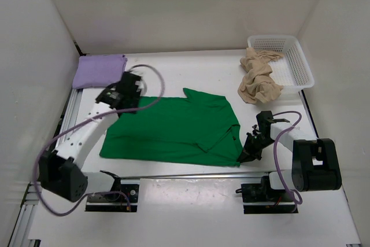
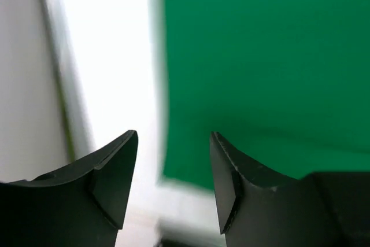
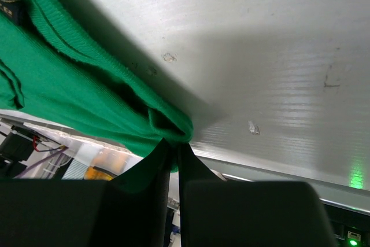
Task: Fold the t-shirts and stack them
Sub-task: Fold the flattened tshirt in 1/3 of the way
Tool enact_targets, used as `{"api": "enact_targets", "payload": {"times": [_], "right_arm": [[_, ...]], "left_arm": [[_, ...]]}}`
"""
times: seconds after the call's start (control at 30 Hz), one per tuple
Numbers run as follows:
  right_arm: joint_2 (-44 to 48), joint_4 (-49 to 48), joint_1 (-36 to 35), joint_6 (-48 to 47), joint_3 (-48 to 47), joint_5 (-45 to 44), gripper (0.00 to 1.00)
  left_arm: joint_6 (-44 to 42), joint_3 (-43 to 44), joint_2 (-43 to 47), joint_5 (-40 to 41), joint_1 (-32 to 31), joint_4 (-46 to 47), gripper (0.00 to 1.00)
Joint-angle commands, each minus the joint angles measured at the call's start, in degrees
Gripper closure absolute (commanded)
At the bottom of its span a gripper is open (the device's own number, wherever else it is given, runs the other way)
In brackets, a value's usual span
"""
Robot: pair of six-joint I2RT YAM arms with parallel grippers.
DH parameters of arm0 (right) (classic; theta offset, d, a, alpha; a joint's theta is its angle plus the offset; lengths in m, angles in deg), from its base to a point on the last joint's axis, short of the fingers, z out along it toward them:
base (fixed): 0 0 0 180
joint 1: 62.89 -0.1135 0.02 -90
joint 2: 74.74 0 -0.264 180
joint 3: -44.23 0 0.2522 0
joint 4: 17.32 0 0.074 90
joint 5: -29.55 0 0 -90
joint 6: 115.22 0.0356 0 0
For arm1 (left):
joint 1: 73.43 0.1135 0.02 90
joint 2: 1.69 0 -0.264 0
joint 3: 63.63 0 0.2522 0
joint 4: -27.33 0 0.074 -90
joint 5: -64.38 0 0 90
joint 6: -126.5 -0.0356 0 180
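Observation:
The green t-shirt [image 1: 173, 131] lies spread flat in the middle of the table. The lavender t-shirt [image 1: 99, 69] rests folded at the back left. At the back right the beige t-shirt [image 1: 258, 79] is crumpled, draped partly over the basket's edge. My left gripper [image 1: 124, 101] hovers over the green shirt's far left edge; in the left wrist view it [image 2: 173, 143] is open with nothing between its fingers, green cloth [image 2: 260, 56] below. My right gripper [image 1: 243, 157] sits at the shirt's near right corner, and in the right wrist view it [image 3: 173, 143] is shut on a bunched fold of green cloth [image 3: 63, 85].
A white mesh basket [image 1: 306, 70] stands at the back right corner, against the right wall. White walls close in the table on the left, back and right. A metal rail [image 1: 191, 176] runs along the near edge by the arm bases.

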Motion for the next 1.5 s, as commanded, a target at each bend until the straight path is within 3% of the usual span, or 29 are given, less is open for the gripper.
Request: {"api": "enact_targets", "payload": {"times": [0.0, 0.03, 0.13, 0.23, 0.3, 0.43, 0.57, 0.73, 0.9, 1.0, 1.07, 1.2, 1.33, 1.47], "right_arm": [[-0.8, 0.0, -0.7, -0.1, -0.9, -0.8, 0.90], [-1.3, 0.0, -0.7, -0.1, -0.9, -1.3, 0.90], [-1.3, -1.2, -0.7, -0.1, -0.9, -1.3, 0.90], [-1.3, -1.7, -0.7, -0.1, -0.9, -1.8, 0.90], [-2.0, -2.2, -0.7, -0.1, -0.9, -2.5, 0.90], [-2.0, -2.8, -0.7, -0.1, 0.3, -2.5, 0.90], [-2.0, -2.8, -0.7, -0.1, 0.8, -2.5, 0.90], [-0.9, -2.8, -0.7, -0.1, 1.3, -3.1, 0.90], [-0.9, -2.8, -0.7, -0.1, 0.8, -3.1, 0.90], [-0.9, -2.3, -0.7, -0.1, 0.3, -3.1, 0.90], [-0.9, -2.3, -0.7, -0.7, 0.3, -3.1, 0.90], [-0.9, -2.3, -0.7, -0.7, -0.3, -3.7, 0.90], [-0.9, -1.7, -0.7, -0.7, -0.3, -3.7, 0.90], [-0.9, -1.7, -0.7, -0.7, -0.3, -4.2, 0.90]], "left_arm": [[0.0, 7.0, 4.3, -4.8, -18.3, 0.6, 0.37], [0.0, 7.8, 2.0, -4.9, -28.2, 0.6, 0.35], [0.0, 9.2, -6.9, -10.1, -43.0, 1.8, 0.34], [0.0, 14.0, -17.6, -17.5, -50.7, 5.3, 0.32], [0.0, 19.9, -23.1, -19.1, -52.6, 6.5, 0.32], [0.0, 25.4, -32.4, -20.0, -53.7, 8.6, 0.35], [0.0, 25.4, -35.6, -19.4, -53.7, 9.9, 0.44], [0.0, 25.4, -37.2, -20.9, -53.7, 9.9, 0.46], [0.0, 26.5, -39.2, -18.8, -53.0, 9.9, 0.63], [0.0, 26.5, -39.2, -18.3, -52.4, 9.9, 0.61], [0.0, 26.0, -39.2, -20.7, -52.4, 9.3, 0.52], [0.0, 27.6, -39.3, -22.5, -52.4, 8.7, 0.45], [0.0, 28.1, -40.9, -22.0, -52.4, 8.7, 0.46], [0.0, 28.1, -42.1, -22.5, -52.4, 8.2, 0.55]]}}
